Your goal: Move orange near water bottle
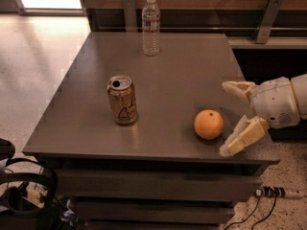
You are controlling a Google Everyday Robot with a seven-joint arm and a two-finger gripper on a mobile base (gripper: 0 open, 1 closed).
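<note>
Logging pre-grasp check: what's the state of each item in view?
orange: resting on the table, not held.
water bottle: upright, capped, at the far edge.
can: upright, top opened.
gripper: jaws open, just right of the orange.
</note>
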